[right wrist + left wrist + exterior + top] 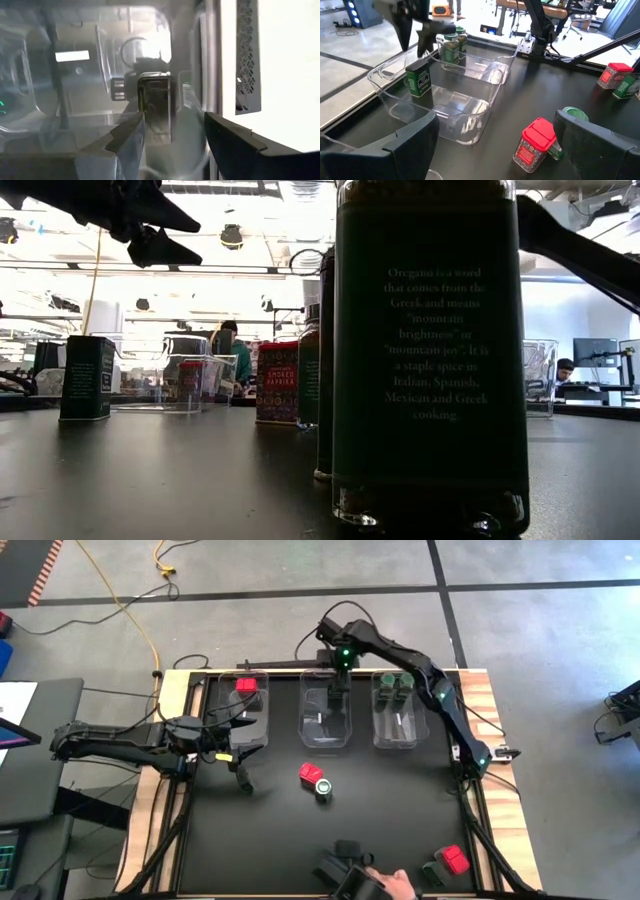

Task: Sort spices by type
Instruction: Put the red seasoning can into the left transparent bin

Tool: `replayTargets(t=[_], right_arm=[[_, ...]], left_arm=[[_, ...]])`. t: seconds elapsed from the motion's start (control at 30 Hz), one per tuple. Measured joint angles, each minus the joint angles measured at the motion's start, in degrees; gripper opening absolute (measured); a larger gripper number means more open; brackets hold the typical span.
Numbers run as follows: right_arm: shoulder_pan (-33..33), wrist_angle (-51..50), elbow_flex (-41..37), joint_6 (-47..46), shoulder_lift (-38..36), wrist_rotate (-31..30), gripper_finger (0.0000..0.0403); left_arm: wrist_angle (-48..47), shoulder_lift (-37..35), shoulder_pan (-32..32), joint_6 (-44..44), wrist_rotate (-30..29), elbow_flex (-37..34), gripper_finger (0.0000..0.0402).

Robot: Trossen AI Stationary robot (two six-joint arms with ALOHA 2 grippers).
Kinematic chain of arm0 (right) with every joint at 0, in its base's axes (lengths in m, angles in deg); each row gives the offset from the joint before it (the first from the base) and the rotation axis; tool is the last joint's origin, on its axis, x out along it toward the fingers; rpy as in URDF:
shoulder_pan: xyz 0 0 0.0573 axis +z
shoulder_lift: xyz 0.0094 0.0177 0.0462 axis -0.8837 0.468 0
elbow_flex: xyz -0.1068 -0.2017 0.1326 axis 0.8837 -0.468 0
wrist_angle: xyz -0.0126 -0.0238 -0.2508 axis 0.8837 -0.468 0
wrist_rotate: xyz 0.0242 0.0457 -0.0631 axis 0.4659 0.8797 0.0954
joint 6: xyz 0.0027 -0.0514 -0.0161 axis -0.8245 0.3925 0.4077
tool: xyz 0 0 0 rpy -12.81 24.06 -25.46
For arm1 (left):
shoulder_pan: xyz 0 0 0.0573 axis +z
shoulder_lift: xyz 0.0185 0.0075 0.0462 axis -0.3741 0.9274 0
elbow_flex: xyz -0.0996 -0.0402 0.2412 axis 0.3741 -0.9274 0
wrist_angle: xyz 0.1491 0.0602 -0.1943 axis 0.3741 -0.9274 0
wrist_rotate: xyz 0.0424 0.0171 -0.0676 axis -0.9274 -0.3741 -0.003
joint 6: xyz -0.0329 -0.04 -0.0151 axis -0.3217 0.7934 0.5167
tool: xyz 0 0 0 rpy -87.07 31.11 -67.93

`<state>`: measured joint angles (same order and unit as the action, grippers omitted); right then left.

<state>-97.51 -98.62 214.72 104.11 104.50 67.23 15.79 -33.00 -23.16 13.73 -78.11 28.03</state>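
Note:
Three clear bins stand along the far side. The left bin (245,712) holds a red-topped spice (246,685). The right bin (395,718) holds green-lidded jars (393,688). A dark tin (418,81) stands upright on the floor of the middle bin (327,725), at its far end. My right gripper (338,680) hangs open above that tin (155,105), pointing down, clear of it. My left gripper (240,768) waits open at the table's left. A red-topped spice (311,773) and a green-lidded jar (323,788) sit mid-table.
At the near edge are dark containers (345,865), a person's hand (397,885), another red-topped spice (455,860) and a green one (435,875). In the low view a tall dark oregano jar (430,360) stands close to the camera. Bare black tabletop lies between bins and near edge.

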Motion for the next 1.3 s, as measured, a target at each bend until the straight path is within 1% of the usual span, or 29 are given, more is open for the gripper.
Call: replayTargets(t=[0.17,0.4,0.5,0.6,0.67,0.73,0.87,0.93,1.03,1.1,1.2,1.3], right_arm=[[-0.35,-0.78,-0.01,-6.34,-3.49,0.02,0.0244],[-0.21,-3.82,-0.02,-23.47,-9.42,0.12,0.0244],[1.43,-6.13,-0.02,-27.95,-12.39,0.11,0.0244],[4.94,-6.21,-0.76,-34.0,-15.96,-0.14,0.0244],[8.37,-5.82,-2.2,-37.81,-18.58,-2.53,0.0244],[12.76,-4.64,-4.22,-41.04,-20.99,-6.83,0.0244],[22.87,-3.05,-10.62,-48.93,-25.64,-16.18,0.0244],[28.38,-2.81,-14.6,-53.74,-27.77,-19.95,0.0244],[36.72,-2.8,-20.62,-64.31,-30.61,-24.61,0.0244],[42.47,-3.11,-25.09,-72.25,-32.24,-26.85,0.0244],[50.87,-3.89,-31.63,-84.99,-34.42,-28.37,0.0244],[58.42,-5.66,-37.14,-101.3,-35.95,-28.74,0.0244]], left_arm=[[-0.23,0.0,-0.02,-0.03,0.02,0.0,0.0376],[-0.21,0.0,-0.02,-0.03,0.02,0.0,0.0376],[-0.21,0.0,-0.02,-0.04,0.02,0.0,0.0376],[-0.21,0.0,-0.02,-0.04,0.0,0.0,0.0376],[-0.21,0.0,-0.02,-0.04,0.02,0.0,0.0376],[-0.2,0.0,-0.02,-0.04,0.02,0.0,0.0376],[-0.19,0.0,-0.02,0.29,0.02,0.0,0.0376],[-0.19,0.0,-0.02,1.89,0.02,0.0,0.0376],[-0.14,0.0,-0.02,4.66,0.02,0.0,0.0376],[0.09,0.0,0.01,4.52,-0.29,0.0,0.0376],[0.2,0.0,0.04,2.67,-1.64,0.0,0.0376],[0.19,0.0,0.04,2.29,-1.7,0.0,0.0376]])
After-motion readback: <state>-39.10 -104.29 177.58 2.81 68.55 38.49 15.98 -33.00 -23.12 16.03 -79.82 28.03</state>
